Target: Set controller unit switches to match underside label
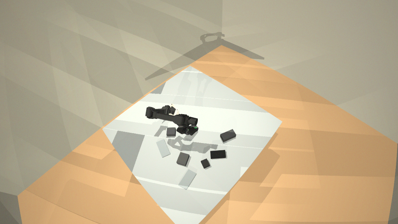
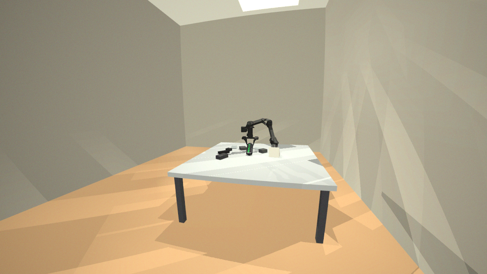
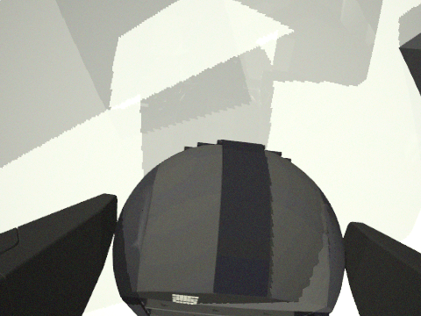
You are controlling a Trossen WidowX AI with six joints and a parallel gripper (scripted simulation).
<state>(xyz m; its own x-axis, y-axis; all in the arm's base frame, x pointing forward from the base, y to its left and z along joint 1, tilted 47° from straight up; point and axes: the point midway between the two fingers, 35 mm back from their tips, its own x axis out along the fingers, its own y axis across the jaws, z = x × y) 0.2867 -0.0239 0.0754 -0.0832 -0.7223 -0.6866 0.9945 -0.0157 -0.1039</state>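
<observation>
The dark grey controller unit [image 2: 250, 149] [image 3: 189, 228] is stood up on end, with its row of rocker switches facing the exterior camera. Green shows on several switches, but which ends are pressed is too small to tell. My gripper [image 2: 250, 142] [image 3: 234, 224] is shut on the unit, one finger against each side in the wrist view. Stepped dark switch edges show along the unit's far edge there. A small pale printed patch shows low on the unit in the wrist view; its squares cannot be read. Whether the unit's lower end touches the bench [image 1: 236, 118] [image 2: 252, 172] I cannot tell.
Dark blocks [image 1: 171, 131] [image 1: 182, 159] [image 1: 205, 163] [image 1: 218, 154] [image 1: 228, 135] lie around the bench. Two pale flat plates [image 1: 163, 148] [image 1: 187, 179] lie among them. A cream block [image 2: 274, 152] stands in front of the arm's base in the exterior view.
</observation>
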